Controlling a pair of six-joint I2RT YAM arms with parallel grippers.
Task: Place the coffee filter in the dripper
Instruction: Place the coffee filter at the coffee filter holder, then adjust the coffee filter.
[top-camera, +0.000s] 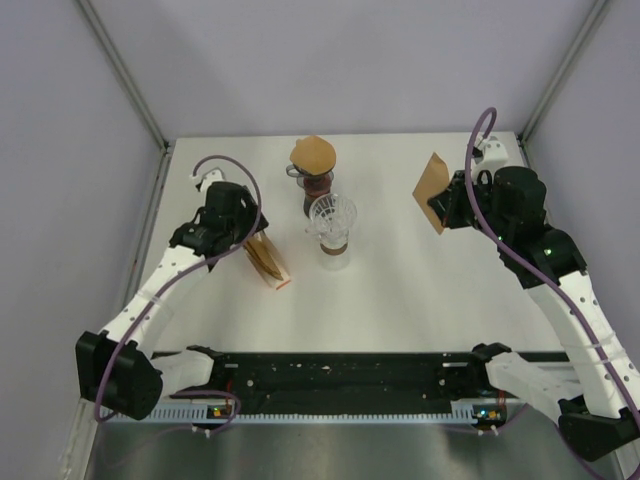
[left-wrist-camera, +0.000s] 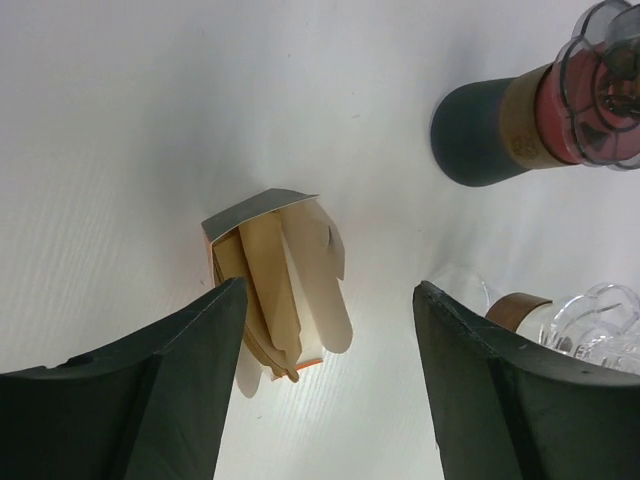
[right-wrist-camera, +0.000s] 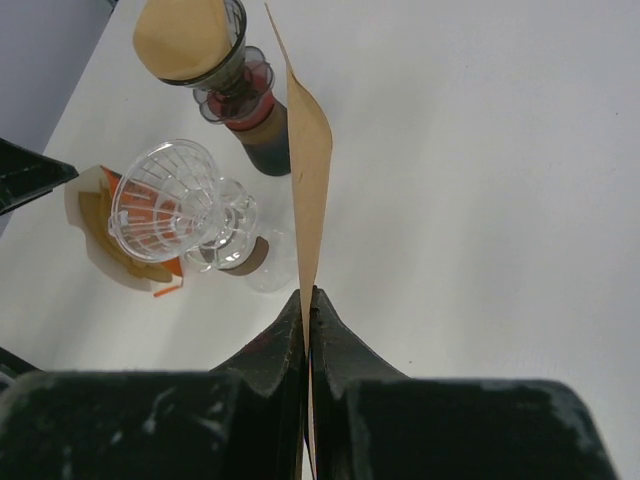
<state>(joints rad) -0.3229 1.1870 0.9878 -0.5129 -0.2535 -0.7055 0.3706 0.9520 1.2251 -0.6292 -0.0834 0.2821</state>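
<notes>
**Inspector:** Start nearest the arms. Left side?

**Assessor:** Left gripper (left-wrist-camera: 330, 288) hangs over the pack (left-wrist-camera: 265, 290) of filters, fingers spread, nothing between them. The pack lies on the table (top-camera: 400, 290) with its flap open, touching neither finger

**Inspector:** Next out?

**Assessor:** Dripper (top-camera: 332, 218), clear, upright mid-table, near the pack on its right. Cone is bare, no paper in it

**Inspector:** And the filter?

**Assessor:** Filter (top-camera: 433, 190) is in the air at the right side, well apart from the dripper. Right gripper (right-wrist-camera: 308, 295) has its fingers pressed together on one edge of it. The paper is flat and unopened, edge-on to the wrist camera

**Inspector:** Farthest item?

**Assessor:** Far dripper (top-camera: 313, 160), just behind the clear one, already carries a filter. Judged not the target

**Inspector:** Step in hand?

**Assessor:** Judged: filter is secured, and the carry to the dripper is not yet done. The next move calls for the right arm to swing left until the paper hangs over the clear cone, then lower and release. A flat filter may perch on the rim rather than seat. The left gripper is free to steady or spread it
</notes>
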